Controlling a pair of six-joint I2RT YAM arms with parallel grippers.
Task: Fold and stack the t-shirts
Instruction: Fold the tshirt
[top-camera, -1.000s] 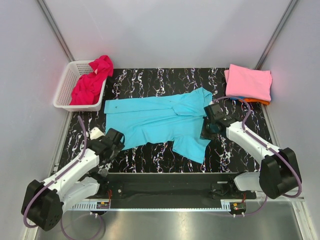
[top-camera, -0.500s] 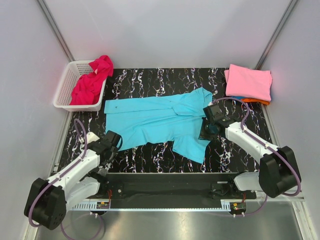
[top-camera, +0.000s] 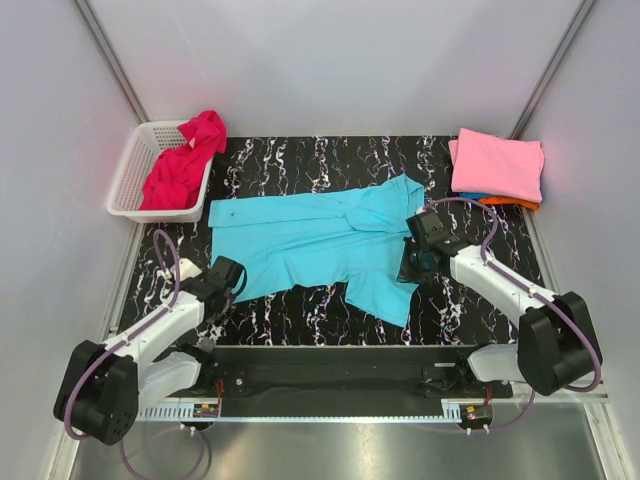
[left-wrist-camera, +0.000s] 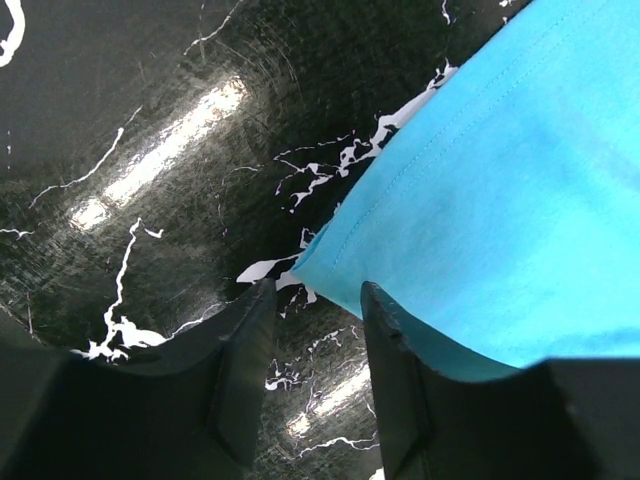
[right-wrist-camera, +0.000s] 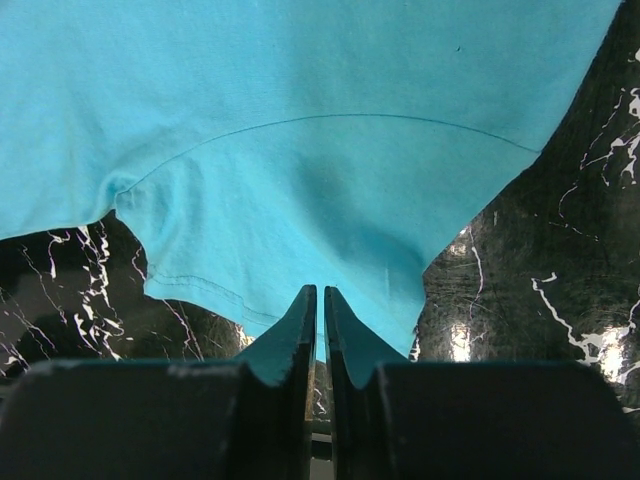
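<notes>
The right gripper (right-wrist-camera: 320, 292) is hovering empty above the turquoise t-shirt (right-wrist-camera: 300, 120), jaws nearly together. The left gripper (left-wrist-camera: 316, 292) is straddling a corner, jaws apart. Only the top view is showing it spread mid-table, a magenta t-shirt (top-camera: 185, 160) in the basket (top-camera: 128, 177), and a pink t-shirt (top-camera: 497, 163) folded far right.

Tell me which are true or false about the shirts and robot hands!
1. The turquoise shirt lies spread on the table. True.
2. The basket holds a blue shirt. False: a red shirt.
3. The right gripper pinches the turquoise shirt. False: it hovers empty above it.
4. The pink shirt is crumpled. False: it lies neatly folded.
5. The left gripper is at the basket. False: it's at the turquoise shirt's corner, open.
</notes>
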